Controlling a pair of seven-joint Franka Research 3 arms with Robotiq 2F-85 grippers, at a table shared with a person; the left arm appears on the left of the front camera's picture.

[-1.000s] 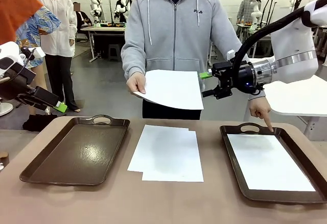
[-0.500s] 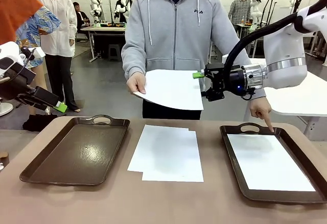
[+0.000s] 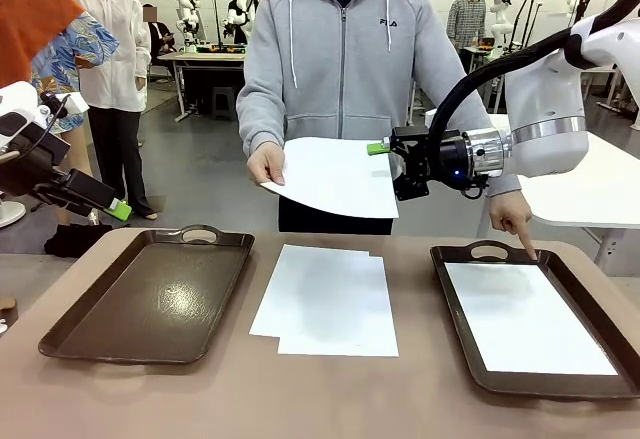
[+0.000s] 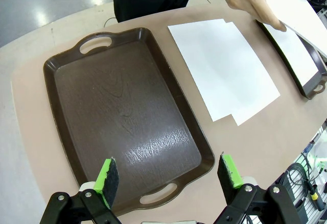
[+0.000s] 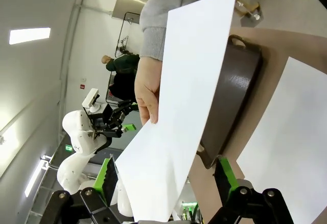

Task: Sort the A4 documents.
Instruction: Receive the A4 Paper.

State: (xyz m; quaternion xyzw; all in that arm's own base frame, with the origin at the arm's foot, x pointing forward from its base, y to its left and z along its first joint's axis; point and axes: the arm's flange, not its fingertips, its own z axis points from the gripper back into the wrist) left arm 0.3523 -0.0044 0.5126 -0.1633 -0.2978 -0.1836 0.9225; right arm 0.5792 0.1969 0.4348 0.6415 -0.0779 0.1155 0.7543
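Note:
A person's hand (image 3: 266, 164) holds one white A4 document (image 3: 335, 174) out above the table. My right gripper (image 3: 390, 171) is open at that sheet's right edge, one green pad above it and one below. In the right wrist view the held sheet (image 5: 179, 106) runs down between the open fingers (image 5: 108, 179). Two more sheets (image 3: 325, 299) lie overlapped at the table's middle, and another sheet (image 3: 525, 317) rests in the right tray (image 3: 457, 304). My left gripper (image 3: 105, 202) hangs open off the table's left edge, above the empty left tray (image 4: 122, 122).
The person's other hand (image 3: 515, 219) points a finger at the right tray's far rim. The dark brown left tray (image 3: 150, 294) holds nothing. Bare tan table (image 3: 300, 389) lies along the near edge. Other people stand in the background.
My right gripper has moved left, from beside the person's arm up to the held sheet's right edge. The left arm, the person's hands and the sheets on the table have stayed put.

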